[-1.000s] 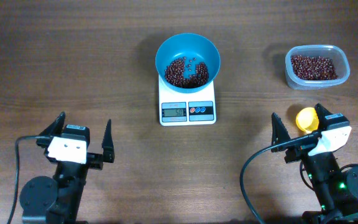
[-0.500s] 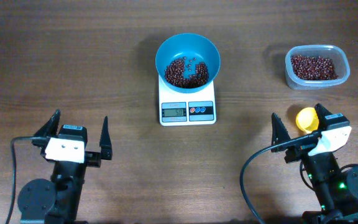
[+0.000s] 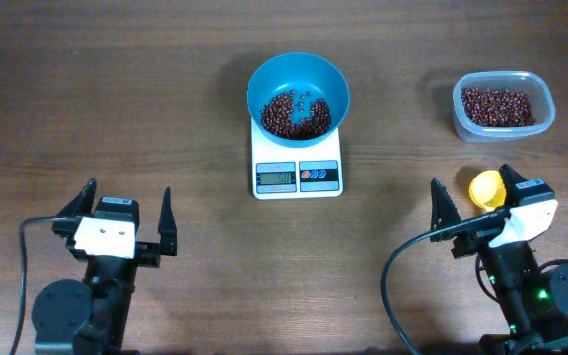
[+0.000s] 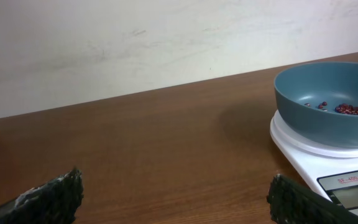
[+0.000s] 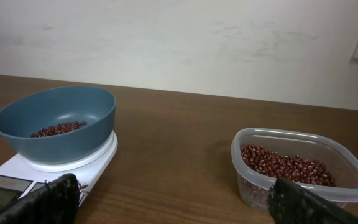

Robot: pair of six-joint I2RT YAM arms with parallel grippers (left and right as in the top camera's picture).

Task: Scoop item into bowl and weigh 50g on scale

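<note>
The blue bowl (image 3: 298, 96) stands on the white scale (image 3: 298, 176) at the table's middle, with dark red-brown beans (image 3: 295, 115) in it. The scale's display is lit. The bowl also shows in the left wrist view (image 4: 328, 99) and in the right wrist view (image 5: 56, 127). My left gripper (image 3: 126, 209) is open and empty at the front left, well apart from the scale. My right gripper (image 3: 475, 191) is open and empty at the front right.
A clear plastic tub (image 3: 502, 106) with more beans stands at the back right; it also shows in the right wrist view (image 5: 300, 168). A yellow scoop (image 3: 486, 187) lies on the table between my right gripper's fingers. A pale wall stands behind the table.
My left gripper has drawn back a little to the left and toward the front edge. The right arm, the bowl and the scale have not moved.
</note>
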